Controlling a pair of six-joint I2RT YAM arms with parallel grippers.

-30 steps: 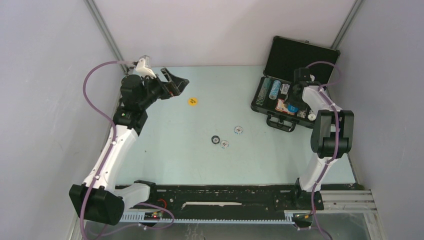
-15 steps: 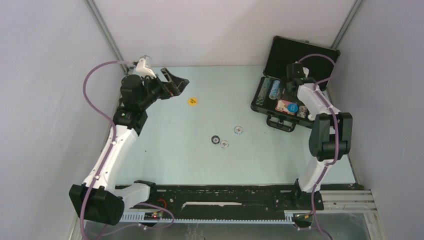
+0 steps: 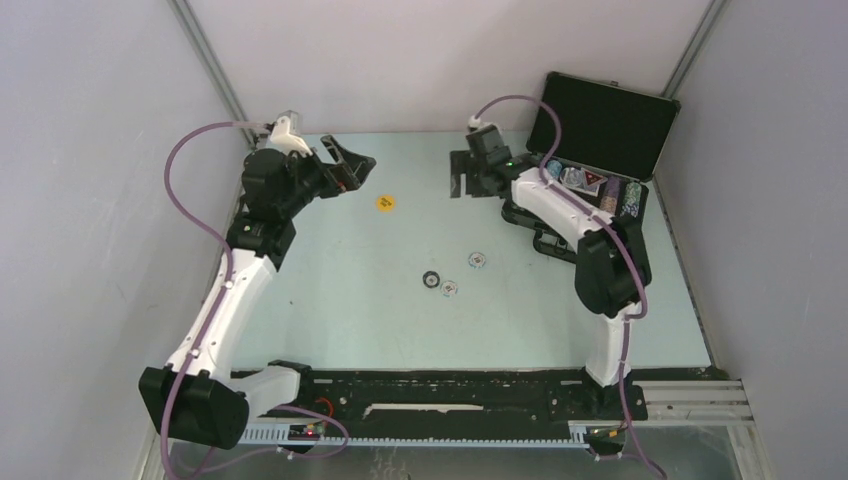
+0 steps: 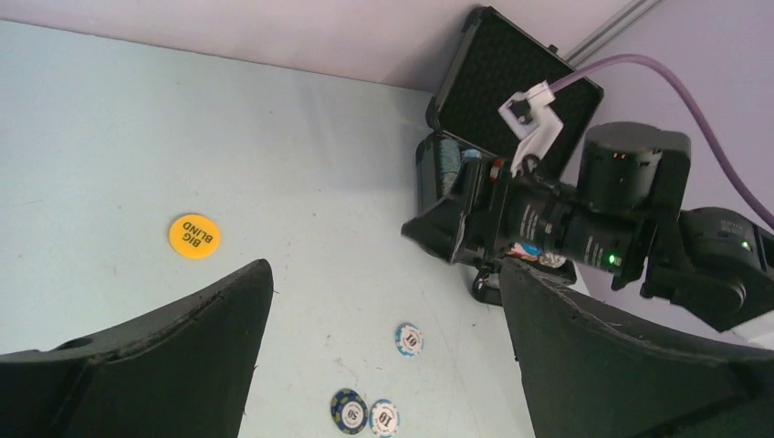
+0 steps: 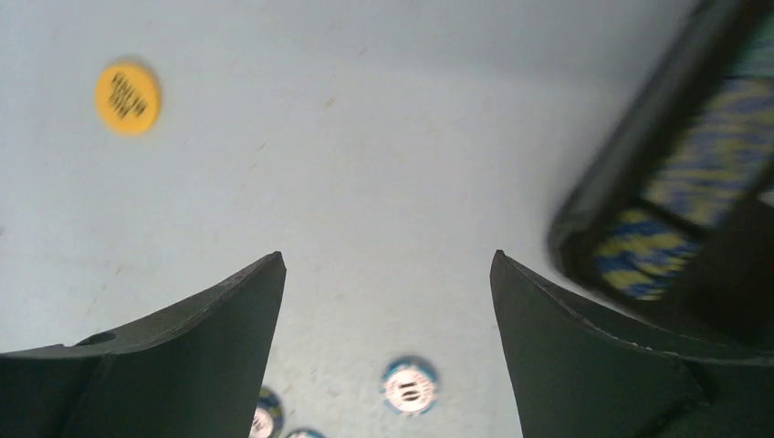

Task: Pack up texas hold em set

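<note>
The black silver-trimmed briefcase point(image 3: 598, 112) stands open at the back right, with rows of striped chips and cards in its tray point(image 3: 585, 182). A yellow "BIG BLIND" disc point(image 3: 385, 202) lies on the table, as do a blue-white 10 chip point(image 3: 478, 260), a dark 50 chip point(image 3: 431, 279) and another 10 chip point(image 3: 449, 288). My left gripper point(image 3: 355, 167) is open and empty, up left of the yellow disc point(image 4: 194, 235). My right gripper point(image 3: 460, 177) is open and empty over the table just left of the case point(image 5: 671, 182). The 10 chip point(image 5: 410, 385) lies below between its fingers.
Grey walls close in the table on the left, back and right. The case handle point(image 3: 557, 246) juts toward the table's middle. My right arm's forearm point(image 3: 560, 205) lies across the front of the case.
My right gripper has swung left from over the case tray to above the table beside the case. The left arm has not moved.
</note>
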